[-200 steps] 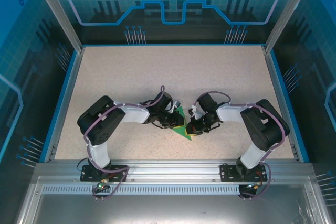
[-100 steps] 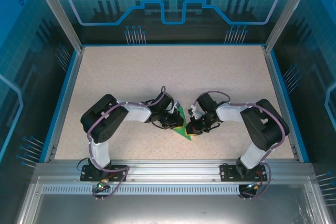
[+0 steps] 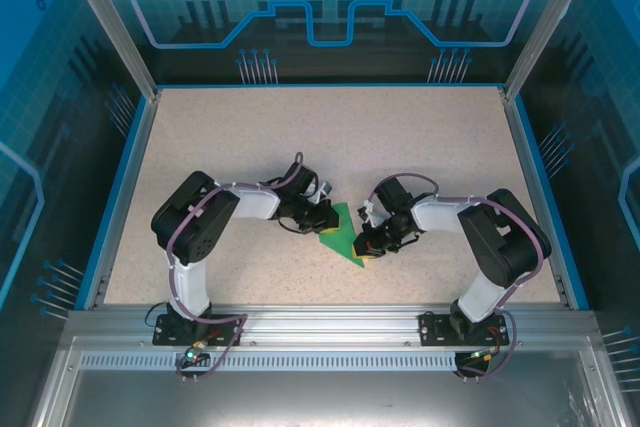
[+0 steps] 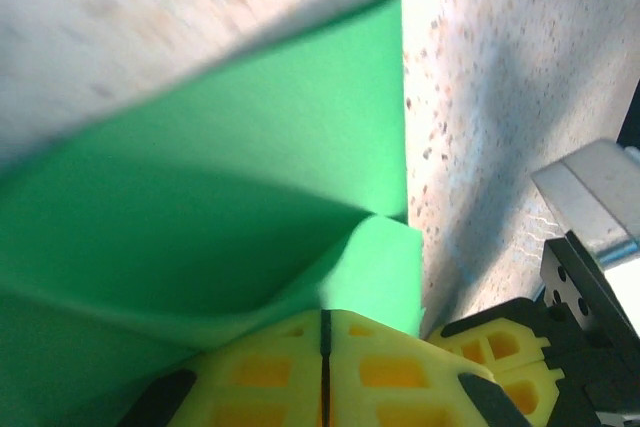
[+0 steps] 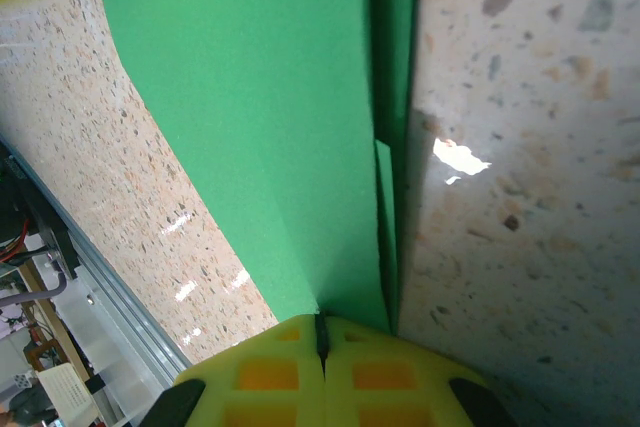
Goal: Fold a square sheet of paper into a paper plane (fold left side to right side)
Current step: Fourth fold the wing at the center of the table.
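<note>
Speckled beige desk [image 3: 300, 137], bright green sheet of paper [image 3: 338, 237] midway across toward the near edge, plain, partly folded with one flap lifted off the desk, left pincer [image 4: 323, 347] closed on its left side, right pincer [image 5: 322, 337] closed on its creased right edge

Speckled beige table [image 3: 220, 137], blue walls [image 3: 60, 97]
</note>
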Controlling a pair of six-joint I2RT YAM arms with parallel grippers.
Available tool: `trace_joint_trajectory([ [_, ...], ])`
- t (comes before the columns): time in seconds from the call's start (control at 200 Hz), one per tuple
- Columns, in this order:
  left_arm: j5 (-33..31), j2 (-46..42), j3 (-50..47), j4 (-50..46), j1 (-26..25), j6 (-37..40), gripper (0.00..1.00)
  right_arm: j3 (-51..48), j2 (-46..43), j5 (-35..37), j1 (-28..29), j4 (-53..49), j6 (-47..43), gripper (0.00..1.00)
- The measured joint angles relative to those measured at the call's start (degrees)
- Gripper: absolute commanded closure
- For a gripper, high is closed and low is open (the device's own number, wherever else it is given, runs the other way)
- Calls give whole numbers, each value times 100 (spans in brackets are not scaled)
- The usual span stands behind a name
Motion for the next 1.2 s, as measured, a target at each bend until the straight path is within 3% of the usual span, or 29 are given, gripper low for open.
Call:
trace_joint_trajectory([
  [0.735, 199, 254, 367, -219, 1147, 525, 90, -92, -81, 17, 9, 85, 2, 100],
  [0.905, 111, 221, 431, -304, 1366, 588, 82, -214, -157, -24, 13, 315, 57, 100],
  [1.04, -210, -146, 269, -326, 1469, 577, 71, -393, -328, -15, 26, 570, 210, 86],
  [1.2, -310, -1266, -468, -203, 1521, 341, 58, -485, -907, 284, 35, 579, 330, 64],
])
